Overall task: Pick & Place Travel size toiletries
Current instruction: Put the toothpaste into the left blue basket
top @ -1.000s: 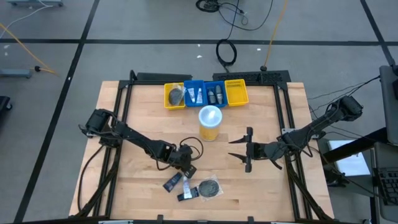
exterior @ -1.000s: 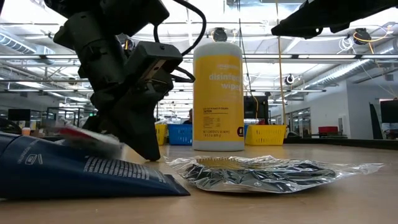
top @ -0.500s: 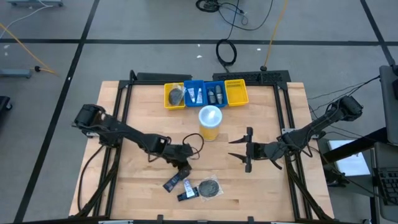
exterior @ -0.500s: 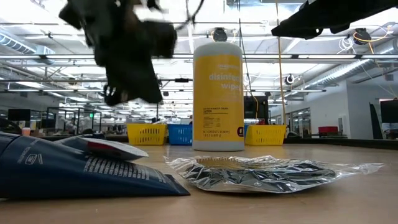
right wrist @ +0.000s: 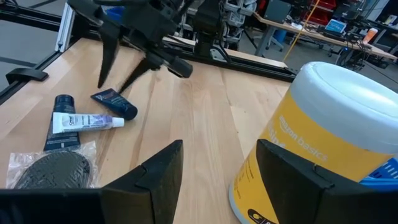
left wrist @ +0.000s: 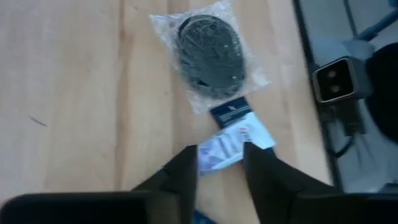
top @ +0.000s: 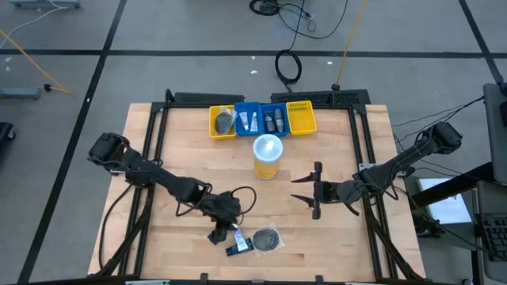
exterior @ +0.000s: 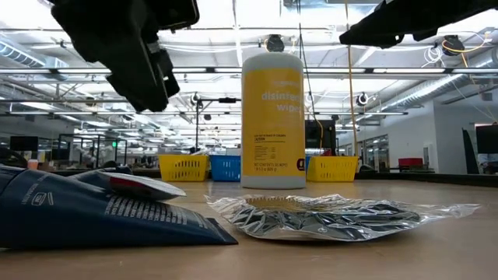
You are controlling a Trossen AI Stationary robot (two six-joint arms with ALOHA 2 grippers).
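Hovering above white tube (left wrist: 233,144), left gripper (left wrist: 219,163) (fingers parted, empty-handed).

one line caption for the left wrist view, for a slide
Left gripper open above a white tube, with a bagged round dark packet beyond on the wooden table.

Navy tubes (right wrist: 114,102), a white tube (right wrist: 86,121), yellow and blue bins (top: 262,119).

Low in the high view, just left of centre, four travel toiletries lie flat on the wooden table: a dark navy tube (top: 219,234), a white tube with a white cap (right wrist: 86,122) beside it, a second navy tube (top: 238,248), and a round dark grey pad in clear crinkled plastic (top: 266,240). More small items fill the bins at top centre.
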